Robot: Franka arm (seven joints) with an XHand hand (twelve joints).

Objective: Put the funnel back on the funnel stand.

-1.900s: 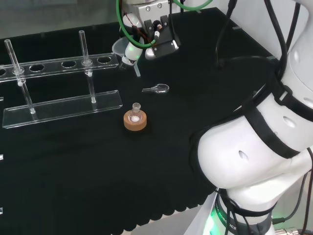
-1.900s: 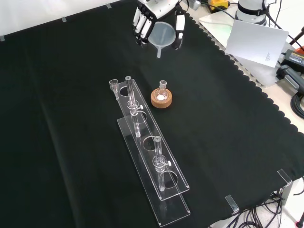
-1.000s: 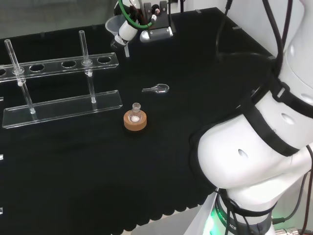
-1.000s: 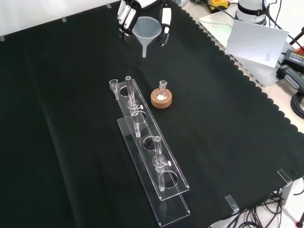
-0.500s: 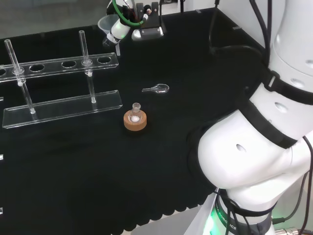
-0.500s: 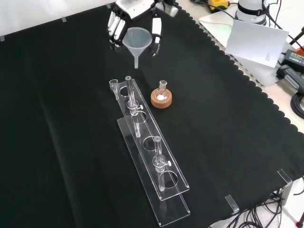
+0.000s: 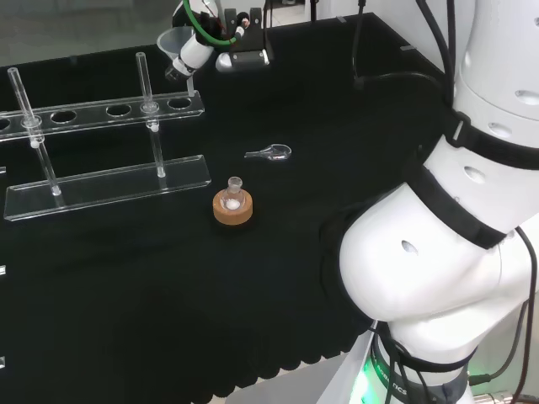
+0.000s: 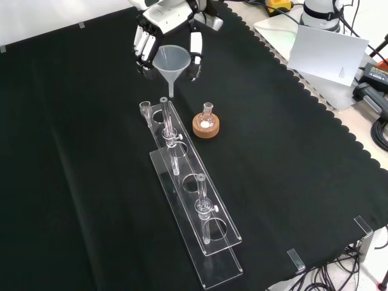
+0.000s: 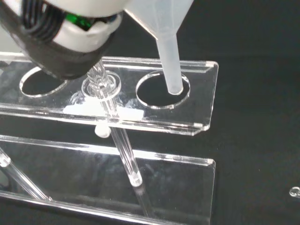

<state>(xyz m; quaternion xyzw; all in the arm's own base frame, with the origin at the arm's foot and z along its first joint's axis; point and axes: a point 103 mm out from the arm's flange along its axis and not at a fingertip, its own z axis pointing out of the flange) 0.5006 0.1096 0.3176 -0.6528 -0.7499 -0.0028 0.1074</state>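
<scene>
Carried leftward in the front view since a second ago, the funnel (image 8: 171,61) now hangs over the end hole of the clear funnel stand (image 8: 193,195), spout (wrist view) just above that hole. Fingers (image 8: 195,50) of the hand (image 8: 162,24) clasp its cone; the stand's clear rods are faint.

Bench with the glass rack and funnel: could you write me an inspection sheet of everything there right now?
Surface: black cloth, scalloped edge.
Job's things: clear funnel held above the end hole of the clear funnel stand; spout tip over that hole in the wrist view.
Clutter: small flask on a cork ring; small glass piece lying on the cloth.
Hand: fingers curled round the funnel.
Cables: green and black at the wrist.
Surroundings: white sheet off the cloth.
</scene>
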